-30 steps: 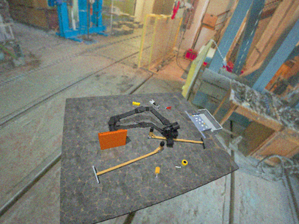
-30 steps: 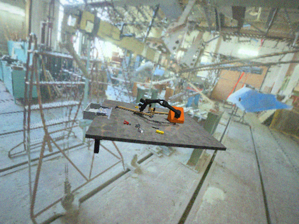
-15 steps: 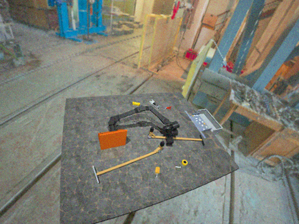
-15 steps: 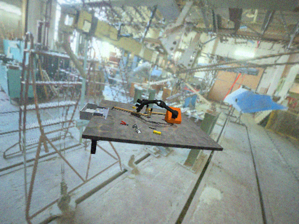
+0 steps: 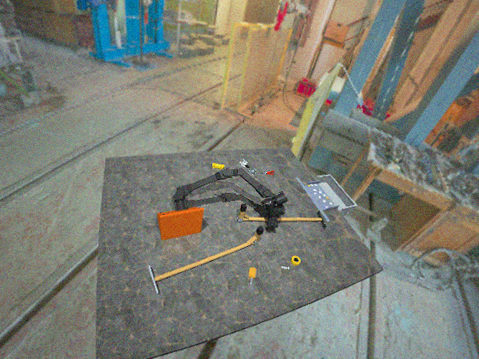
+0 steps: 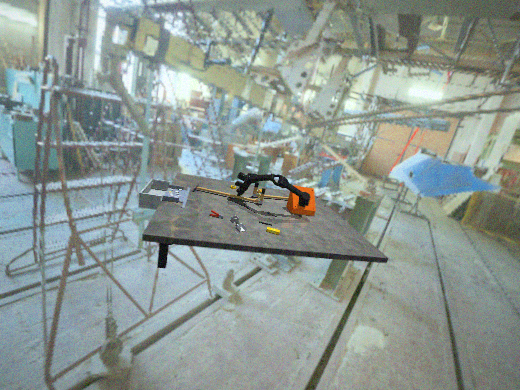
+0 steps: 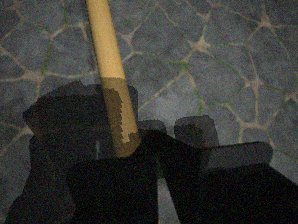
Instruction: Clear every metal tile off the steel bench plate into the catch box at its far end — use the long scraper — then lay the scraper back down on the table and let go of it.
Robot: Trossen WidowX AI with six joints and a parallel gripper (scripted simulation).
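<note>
My gripper (image 5: 272,229) (image 6: 240,193) (image 7: 153,134) is shut and empty, low over the table. A tan handle (image 5: 299,219) (image 6: 215,191) (image 7: 106,45) runs beneath it; in the wrist view its near end passes behind the left finger. This tool has an upright grip (image 5: 243,211) at one end and a dark head (image 5: 323,223) near the plate. A longer tan tool (image 5: 204,262) with a wide silver crosswise head (image 5: 153,279) lies nearer the front. The steel plate (image 5: 308,187) bears several small tiles. The catch box (image 5: 342,192) (image 6: 150,201) adjoins its far end; its contents are unclear.
An orange panel (image 5: 181,223) (image 6: 310,202) stands by the arm's base. A yellow ring (image 5: 296,260), a small bolt (image 5: 285,267) and an orange-handled tool (image 5: 252,272) lie in front. A yellow cylinder (image 5: 218,166) (image 6: 273,231) and red-handled pliers (image 6: 215,214) lie on the opposite side.
</note>
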